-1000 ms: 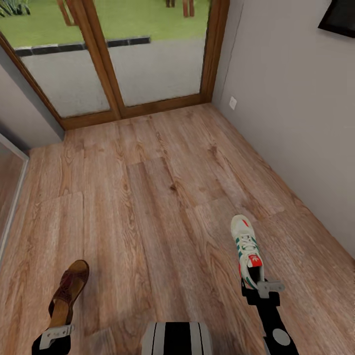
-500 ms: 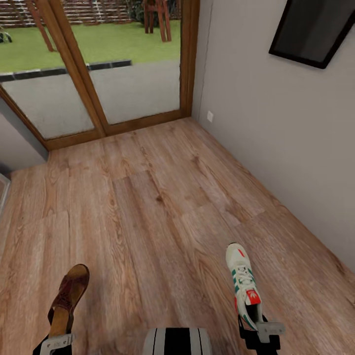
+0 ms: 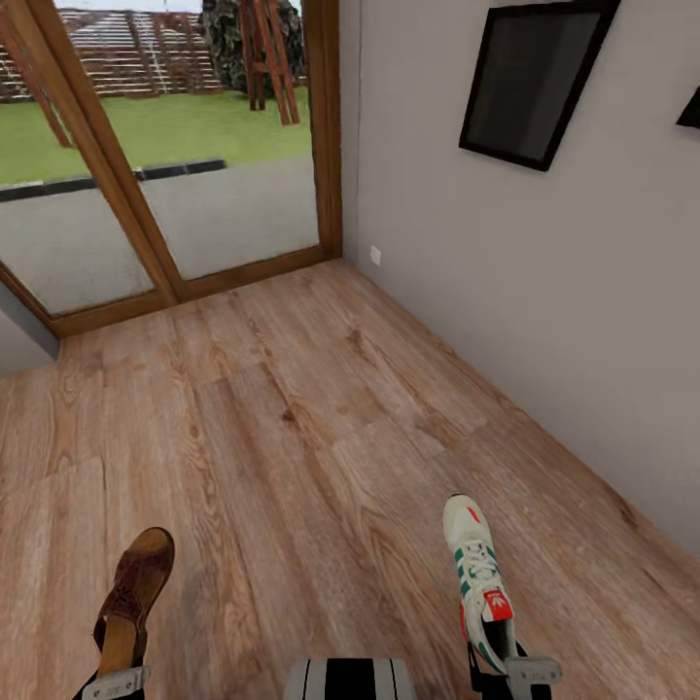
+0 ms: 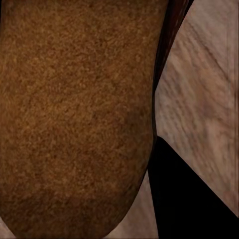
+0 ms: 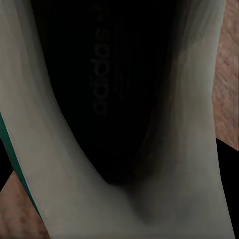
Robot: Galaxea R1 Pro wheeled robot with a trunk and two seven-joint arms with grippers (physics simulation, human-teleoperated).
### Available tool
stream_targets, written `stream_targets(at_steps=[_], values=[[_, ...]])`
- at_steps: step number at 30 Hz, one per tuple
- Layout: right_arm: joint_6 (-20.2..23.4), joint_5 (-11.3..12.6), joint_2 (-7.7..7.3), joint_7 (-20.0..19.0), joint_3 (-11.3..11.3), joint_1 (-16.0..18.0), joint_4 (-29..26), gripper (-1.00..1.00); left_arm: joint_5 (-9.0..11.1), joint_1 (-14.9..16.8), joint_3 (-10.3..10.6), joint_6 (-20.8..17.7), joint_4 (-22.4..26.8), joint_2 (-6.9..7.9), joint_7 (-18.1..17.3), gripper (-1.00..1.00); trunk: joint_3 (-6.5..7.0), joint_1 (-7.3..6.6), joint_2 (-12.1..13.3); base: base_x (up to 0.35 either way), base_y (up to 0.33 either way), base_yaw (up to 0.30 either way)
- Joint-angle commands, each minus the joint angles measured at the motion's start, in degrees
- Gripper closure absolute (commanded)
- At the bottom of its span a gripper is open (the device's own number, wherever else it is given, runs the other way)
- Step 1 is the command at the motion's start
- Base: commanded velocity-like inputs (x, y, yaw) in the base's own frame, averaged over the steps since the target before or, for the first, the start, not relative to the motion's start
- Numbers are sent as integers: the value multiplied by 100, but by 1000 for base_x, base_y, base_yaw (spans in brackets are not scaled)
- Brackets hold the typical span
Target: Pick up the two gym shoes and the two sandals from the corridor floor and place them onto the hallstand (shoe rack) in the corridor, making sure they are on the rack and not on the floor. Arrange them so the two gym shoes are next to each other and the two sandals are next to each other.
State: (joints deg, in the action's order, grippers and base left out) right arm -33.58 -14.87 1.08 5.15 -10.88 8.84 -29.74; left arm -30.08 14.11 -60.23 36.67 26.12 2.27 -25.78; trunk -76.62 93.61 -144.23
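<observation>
Brown sandal (image 3: pixel 134 593) left, gym shoe (image 3: pixel 479 581) right.

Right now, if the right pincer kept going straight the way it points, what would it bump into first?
Nothing soon, by the look of it. The right pincer holds the gym shoe by its heel, toe pointing ahead over bare corridor floor. Further on stands the grey wall, though depth is hard to judge.

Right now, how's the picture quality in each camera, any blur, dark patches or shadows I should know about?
Head view: evenly lit and fairly sharp, the sandal and sneaker clear over the floor. Left wrist view: the sandal sits too close, a soft brown blur with a black patch beside it. Right wrist view: the sneaker's inside is dark, its printed lettering barely legible.
</observation>
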Motion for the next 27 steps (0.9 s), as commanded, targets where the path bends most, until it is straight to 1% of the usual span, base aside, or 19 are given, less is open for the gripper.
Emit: stream_targets(at_steps=[1, 10, 19, 27], values=[[-17, -60, 3, 21, -29, 4, 10, 100, -36, 6, -51, 24, -28, 1, -41, 100, 27, -3, 0, 0, 0, -223], [-17, -60, -2, 29, -46, 4, 12, 100, -33, 4, -51, 25, -57, 2, -42, 100, 288, -27, 12, 0, 0, -223], [-17, -60, 6, 31, -40, 4, 18, 100, -50, 4, -51, 25, -268, 10, -50, 100, 546, -50, 24, 0, 0, -232], [-17, -60, 14, 30, -28, 4, 20, 100, -43, 5, -51, 25, -286, 16, -50, 100, 749, -70, 35, 0, 0, -272]])
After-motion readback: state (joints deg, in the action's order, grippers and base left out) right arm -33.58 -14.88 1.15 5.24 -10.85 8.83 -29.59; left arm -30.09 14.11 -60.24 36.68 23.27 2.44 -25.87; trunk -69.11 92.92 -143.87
